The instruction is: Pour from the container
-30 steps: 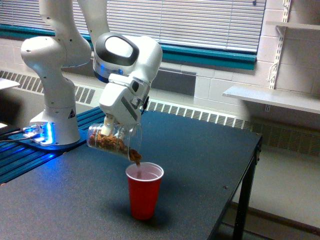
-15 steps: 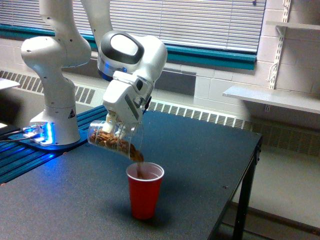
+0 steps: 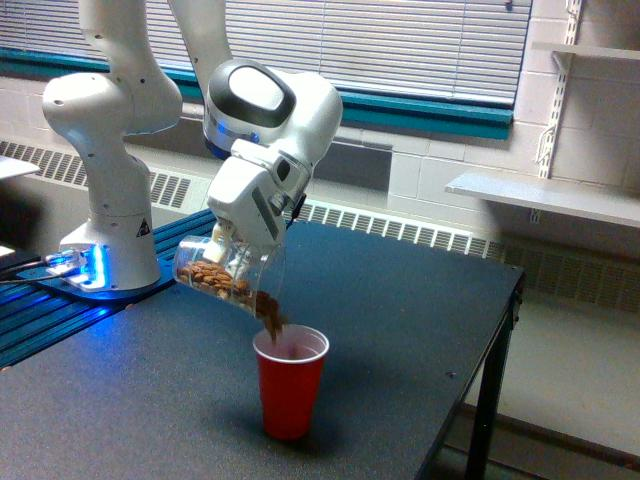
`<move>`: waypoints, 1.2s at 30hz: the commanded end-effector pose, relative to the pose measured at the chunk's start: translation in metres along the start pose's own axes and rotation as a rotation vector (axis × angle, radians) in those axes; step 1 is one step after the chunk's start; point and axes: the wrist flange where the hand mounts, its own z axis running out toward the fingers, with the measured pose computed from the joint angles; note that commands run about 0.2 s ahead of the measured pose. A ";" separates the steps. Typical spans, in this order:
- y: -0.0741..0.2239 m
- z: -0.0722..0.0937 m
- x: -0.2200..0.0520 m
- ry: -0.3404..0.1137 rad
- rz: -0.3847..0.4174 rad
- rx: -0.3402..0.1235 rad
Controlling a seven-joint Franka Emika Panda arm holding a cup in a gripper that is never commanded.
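The container (image 3: 222,272), a clear plastic cup with small brown pieces showing through its wall, is tipped well over with its mouth toward the exterior view's right. My gripper (image 3: 232,252) is shut on it from above. Brown pieces (image 3: 271,317) spill from its lip just over the rim of a red cup (image 3: 289,382) with a white inside, which stands upright on the dark table (image 3: 400,330). The fingers are mostly hidden behind the clear cup.
The arm's white base (image 3: 108,200) stands at the exterior view's left on a blue-lit mount. The table's right edge drops off near a black leg (image 3: 484,420). A white wall shelf (image 3: 545,195) and a radiator (image 3: 400,232) lie behind.
The clear cup has been raised slightly and shifted right while tipping further. More brown pieces have run to its lip and fall toward the red cup.
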 end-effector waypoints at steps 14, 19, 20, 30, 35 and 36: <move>0.005 -0.007 0.011 0.002 -0.080 -0.039; 0.008 -0.008 0.013 -0.004 -0.101 -0.044; 0.009 -0.008 0.014 -0.005 -0.108 -0.047; 0.017 -0.012 0.018 -0.027 -0.175 -0.052; 0.023 -0.014 0.020 -0.037 -0.213 -0.059; 0.023 -0.014 0.020 -0.041 -0.216 -0.058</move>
